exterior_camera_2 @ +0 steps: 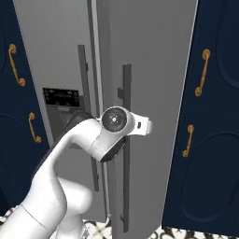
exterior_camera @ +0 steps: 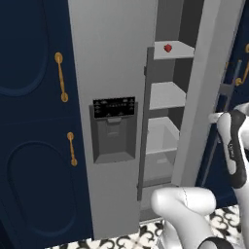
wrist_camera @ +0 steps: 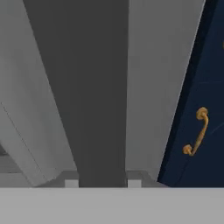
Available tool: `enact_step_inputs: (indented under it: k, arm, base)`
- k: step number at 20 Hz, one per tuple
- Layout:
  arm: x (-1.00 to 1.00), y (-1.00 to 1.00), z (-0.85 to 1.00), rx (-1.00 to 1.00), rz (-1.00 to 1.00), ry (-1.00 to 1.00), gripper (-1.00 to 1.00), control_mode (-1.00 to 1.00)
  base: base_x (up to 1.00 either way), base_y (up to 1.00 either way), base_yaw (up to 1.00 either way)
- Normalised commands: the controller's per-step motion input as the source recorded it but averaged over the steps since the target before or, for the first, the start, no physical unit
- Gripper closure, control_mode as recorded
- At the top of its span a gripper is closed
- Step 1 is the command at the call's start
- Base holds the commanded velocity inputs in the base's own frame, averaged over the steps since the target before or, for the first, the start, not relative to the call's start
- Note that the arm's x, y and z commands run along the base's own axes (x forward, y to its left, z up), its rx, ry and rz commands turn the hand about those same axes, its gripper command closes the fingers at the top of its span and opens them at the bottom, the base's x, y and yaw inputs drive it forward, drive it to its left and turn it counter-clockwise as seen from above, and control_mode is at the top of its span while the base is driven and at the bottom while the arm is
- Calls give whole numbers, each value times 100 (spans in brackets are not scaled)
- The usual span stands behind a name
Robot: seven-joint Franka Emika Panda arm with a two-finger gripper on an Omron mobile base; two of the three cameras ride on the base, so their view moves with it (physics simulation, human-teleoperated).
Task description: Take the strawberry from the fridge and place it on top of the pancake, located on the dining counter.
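The fridge (exterior_camera: 112, 58) stands with its right door (exterior_camera: 204, 87) swung partly open, showing white shelves. The strawberry (exterior_camera: 168, 47), a tiny red fruit, sits on the top shelf (exterior_camera: 177, 50). In the hand view my gripper (wrist_camera: 103, 183) is shut on the right door's long dark handle (wrist_camera: 94, 87), which runs up between the two fingertips (wrist_camera: 71, 183). In the right base view my wrist (exterior_camera_2: 116, 122) presses against that same handle (exterior_camera_2: 126, 93) at mid height. The pancake and the dining counter are out of view.
Navy cabinets with gold handles (exterior_camera: 61, 77) flank the fridge on both sides (exterior_camera_2: 200, 74). The dispenser recess (exterior_camera: 114, 129) is in the shut left door. Lower shelves (exterior_camera: 165, 95) and a drawer (exterior_camera: 160, 136) show inside. The floor is patterned tile (exterior_camera: 131, 240).
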Motion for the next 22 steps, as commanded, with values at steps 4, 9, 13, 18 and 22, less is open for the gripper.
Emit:
enact_step_inputs:
  k: [4, 9, 13, 18, 22]
  arm:
    - [-100, -100, -9, 5, -1, 0, 100, -100]
    - [-76, -97, 0, 1, -5, 0, 100, -100]
    - [-58, 31, 12, -7, -15, 5, -100, -100]
    - [-32, 100, 26, -25, -20, 19, -100, -100]
    - [66, 74, 16, -47, -3, 41, -100, -100]
  base:
    - [0, 0, 0]
    - [0, 0, 0]
    - [0, 0, 0]
    - [0, 0, 0]
    - [0, 0, 0]
